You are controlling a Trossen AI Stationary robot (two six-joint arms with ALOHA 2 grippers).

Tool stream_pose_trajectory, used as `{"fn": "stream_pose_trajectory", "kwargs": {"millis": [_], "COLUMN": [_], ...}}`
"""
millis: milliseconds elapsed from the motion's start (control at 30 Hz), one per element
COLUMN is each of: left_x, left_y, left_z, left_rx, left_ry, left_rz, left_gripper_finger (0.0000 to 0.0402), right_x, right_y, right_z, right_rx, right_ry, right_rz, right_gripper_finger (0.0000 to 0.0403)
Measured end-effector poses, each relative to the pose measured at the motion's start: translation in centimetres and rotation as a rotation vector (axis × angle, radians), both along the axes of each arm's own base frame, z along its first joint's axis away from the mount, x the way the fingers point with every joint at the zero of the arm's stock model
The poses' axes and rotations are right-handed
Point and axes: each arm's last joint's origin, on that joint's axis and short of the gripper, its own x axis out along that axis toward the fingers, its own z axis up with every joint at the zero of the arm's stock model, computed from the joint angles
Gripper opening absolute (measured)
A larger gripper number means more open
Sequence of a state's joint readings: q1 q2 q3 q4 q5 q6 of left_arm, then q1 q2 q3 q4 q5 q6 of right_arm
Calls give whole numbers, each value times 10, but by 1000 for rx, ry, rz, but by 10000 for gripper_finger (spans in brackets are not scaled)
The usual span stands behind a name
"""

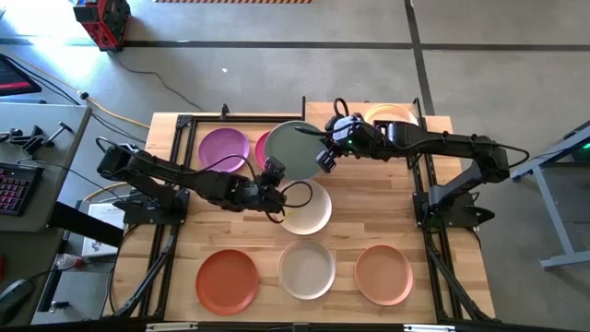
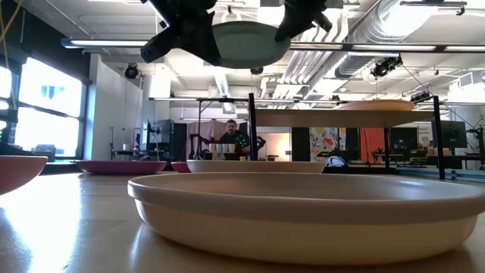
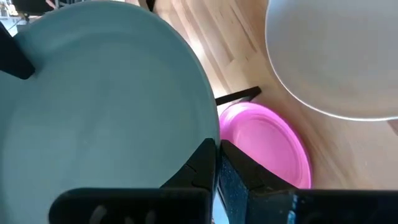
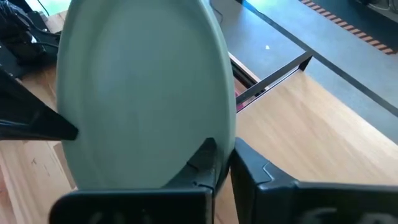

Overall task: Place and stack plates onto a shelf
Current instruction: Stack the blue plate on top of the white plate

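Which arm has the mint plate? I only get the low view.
Observer: Both. The left gripper and the right gripper are each shut on the rim of the mint plate, on opposite sides.
Operator: What's under it?
Observer: The magenta plate, partly covered from above, on the table next to the purple plate.
Operator: How many plates are on the table?
Observer: Six. Those two, the cream plate mid-table, and a front row of orange plate, off-white plate and peach plate.
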State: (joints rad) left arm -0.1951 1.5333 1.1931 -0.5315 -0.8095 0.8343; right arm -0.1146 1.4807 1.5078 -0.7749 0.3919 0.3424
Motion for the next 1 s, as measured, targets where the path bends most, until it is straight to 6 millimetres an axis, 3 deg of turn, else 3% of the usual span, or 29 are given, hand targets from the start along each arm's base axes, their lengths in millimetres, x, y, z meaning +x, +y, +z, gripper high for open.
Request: {"fn": "stream_pose_trajectory", "kwargs": {"millis": [333, 767, 1000], "left_x": [1, 1, 1], "left_y": [0, -1, -4], "left_z": [0, 0, 0], "left_rx": [-40, -171, -213], "left_ry": [-48, -155, -194], "left_rz": [29, 106, 129], "left_gripper_finger": [8, 97, 117], "right_x": [0, -2, -3], "right_y": [0, -2, -5], "right_z": [0, -2, -2], "right_rx": [-2, 8, -2], "right_ry": [5, 30, 39], "right_rz": [-2, 1, -3], "right_gripper_finger": [1, 0, 1]}}
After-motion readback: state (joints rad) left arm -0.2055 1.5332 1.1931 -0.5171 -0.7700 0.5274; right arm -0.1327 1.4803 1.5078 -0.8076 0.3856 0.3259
